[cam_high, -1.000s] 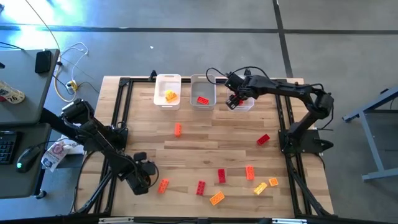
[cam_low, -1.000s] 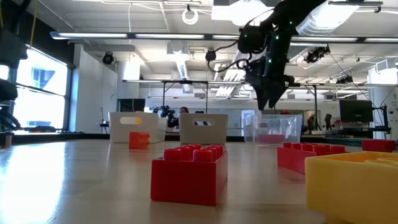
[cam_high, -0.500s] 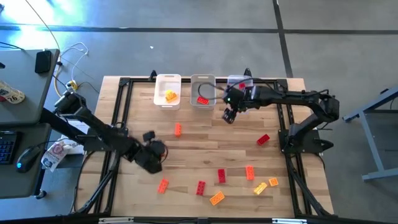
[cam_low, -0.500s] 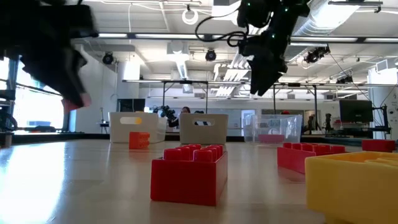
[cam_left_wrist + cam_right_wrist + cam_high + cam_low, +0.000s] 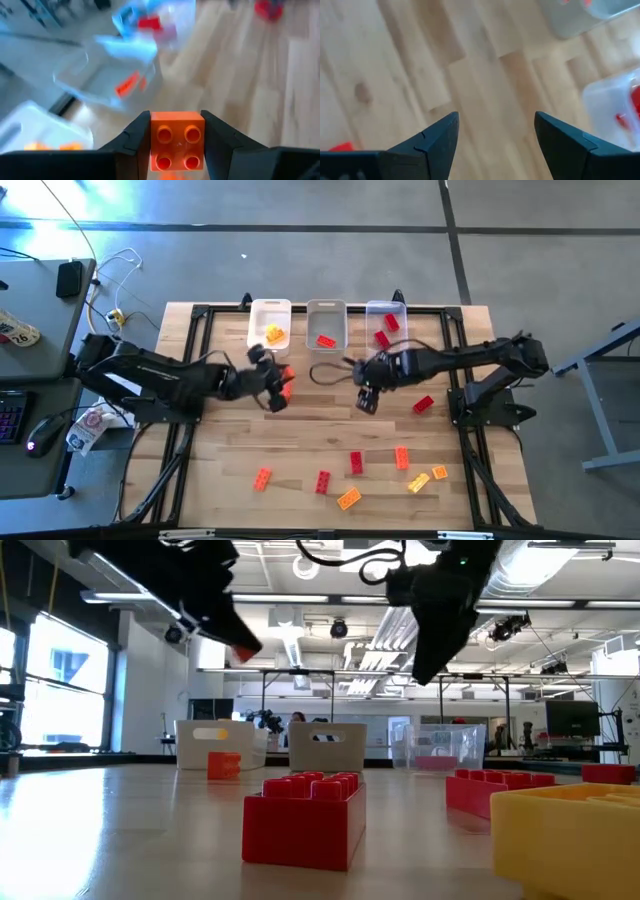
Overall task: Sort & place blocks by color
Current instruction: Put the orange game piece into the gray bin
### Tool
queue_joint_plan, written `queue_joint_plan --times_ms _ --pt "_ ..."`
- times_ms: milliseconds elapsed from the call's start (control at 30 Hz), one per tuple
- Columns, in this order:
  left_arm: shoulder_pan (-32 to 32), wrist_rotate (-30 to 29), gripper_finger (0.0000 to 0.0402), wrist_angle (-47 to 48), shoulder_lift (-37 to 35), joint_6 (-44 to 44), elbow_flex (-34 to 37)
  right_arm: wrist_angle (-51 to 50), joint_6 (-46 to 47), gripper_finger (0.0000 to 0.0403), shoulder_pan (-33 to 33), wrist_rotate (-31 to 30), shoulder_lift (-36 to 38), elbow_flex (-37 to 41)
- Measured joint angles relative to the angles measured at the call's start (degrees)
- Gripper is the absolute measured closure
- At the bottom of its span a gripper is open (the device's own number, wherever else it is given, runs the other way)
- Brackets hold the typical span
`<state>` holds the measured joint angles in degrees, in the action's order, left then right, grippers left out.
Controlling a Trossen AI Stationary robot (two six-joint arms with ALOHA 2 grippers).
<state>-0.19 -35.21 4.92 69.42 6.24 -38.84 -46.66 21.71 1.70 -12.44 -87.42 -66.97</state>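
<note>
Left gripper (image 5: 176, 145): fingers clamped on either side of one orange four-stud block (image 5: 177, 141), carried above the worktop (image 5: 320, 425). Right gripper (image 5: 495, 135): fingers wide, empty, above bare boards.

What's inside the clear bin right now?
The clear bin holds red blocks: two show from above. Its floor looks partly covered; the blocks lie on it.

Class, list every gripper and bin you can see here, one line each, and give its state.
left gripper: shut on orange brick, off the table
right gripper: open, empty
white bin: holds yellow brick
grey bin: holds one orange-red brick
clear bin: holds red bricks
</note>
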Motion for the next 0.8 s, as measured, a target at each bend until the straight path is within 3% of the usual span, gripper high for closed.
queue_joint_plan --times_ms 333,500,667,800 --pt "13.3 7.5 0.0291 -14.6 0.5 -10.9 0.0 -1.1 12.3 0.0155 8.2 -1.4 0.0 2.2" --pt "18.6 14.6 0.0291 -19.6 1.9 -12.0 -0.2 -1.2 18.3 0.0155 11.2 -4.0 0.0 2.2" --pt "22.5 19.6 0.0291 -19.4 5.6 -14.1 -3.7 -1.1 24.6 0.0155 13.9 -5.6 0.0 2.2" --pt "24.8 19.8 0.0291 -17.6 9.9 -16.5 -7.7 1.2 25.2 0.0155 16.1 -5.3 0.0 2.2"
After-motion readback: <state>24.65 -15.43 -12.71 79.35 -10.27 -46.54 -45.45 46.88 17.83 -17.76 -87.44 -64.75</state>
